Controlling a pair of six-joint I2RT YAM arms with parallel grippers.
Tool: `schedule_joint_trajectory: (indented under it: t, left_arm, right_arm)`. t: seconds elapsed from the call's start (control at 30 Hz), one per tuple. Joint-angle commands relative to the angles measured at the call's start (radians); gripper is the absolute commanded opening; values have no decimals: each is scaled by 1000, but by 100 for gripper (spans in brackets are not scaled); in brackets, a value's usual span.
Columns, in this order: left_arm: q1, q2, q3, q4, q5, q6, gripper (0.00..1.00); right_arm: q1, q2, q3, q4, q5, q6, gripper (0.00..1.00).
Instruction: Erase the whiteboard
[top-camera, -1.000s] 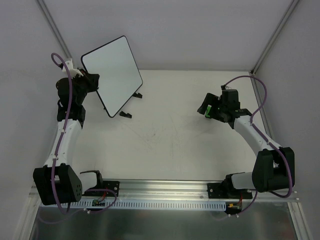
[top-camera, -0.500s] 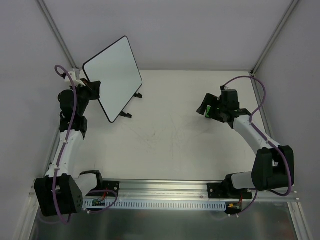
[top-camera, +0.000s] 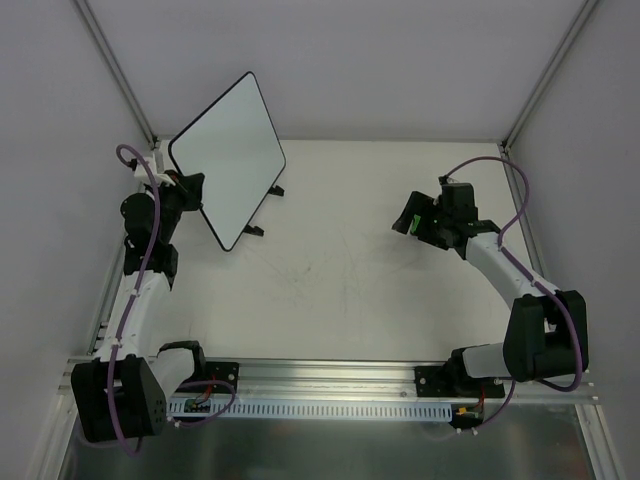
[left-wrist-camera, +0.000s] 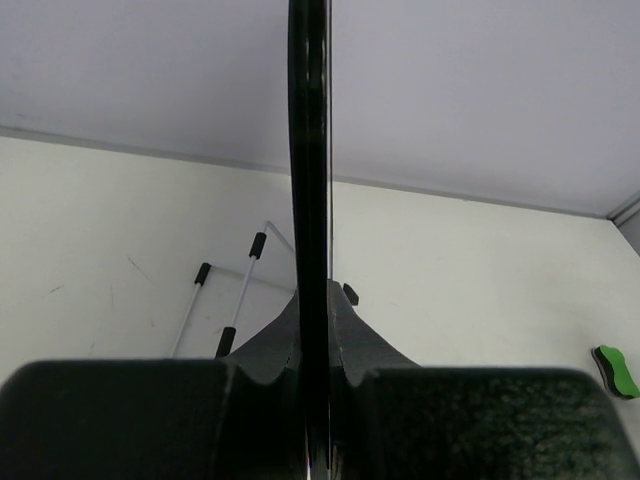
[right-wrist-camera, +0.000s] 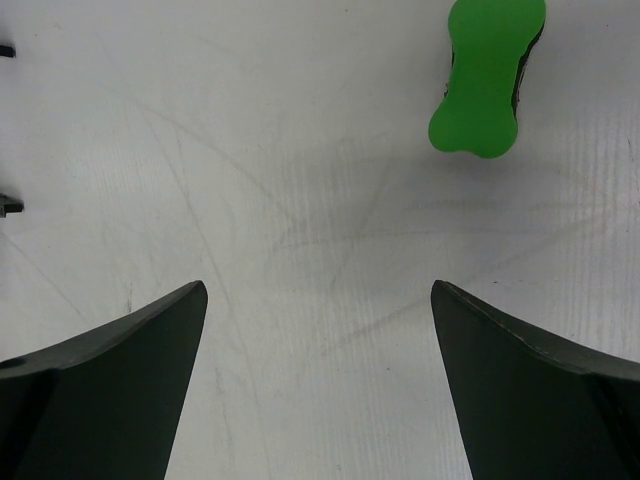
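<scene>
The whiteboard (top-camera: 228, 155) stands on the table, tilted, its white face blank in the top view, its black feet (top-camera: 253, 231) below. My left gripper (top-camera: 193, 187) is shut on its left rim. The left wrist view shows the board edge-on as a black strip (left-wrist-camera: 308, 180) pinched in the left gripper (left-wrist-camera: 315, 330). My right gripper (right-wrist-camera: 318, 288) stands open over bare table with nothing in it. The green eraser (right-wrist-camera: 487, 75) lies just beyond its fingertips. From above, the right gripper (top-camera: 424, 218) is next to the eraser (top-camera: 407, 222).
White stand rods with black tips (left-wrist-camera: 235, 295) show under the board in the left wrist view, and the eraser (left-wrist-camera: 618, 370) lies far right. Grey walls close in the table (top-camera: 340, 290) at the back and sides. A metal rail (top-camera: 330, 375) runs along the near edge.
The left arm has moved the whiteboard's left side slightly toward the table's middle, still gripping its rim. The right gripper has shifted a little, still open.
</scene>
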Motion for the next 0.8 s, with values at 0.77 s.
schedule_joint_trajectory:
  t: [0.77]
  left_arm:
    - [7, 22, -64, -359, -77, 247, 0]
  right_arm:
    - [0, 2, -26, 52, -14, 13, 99]
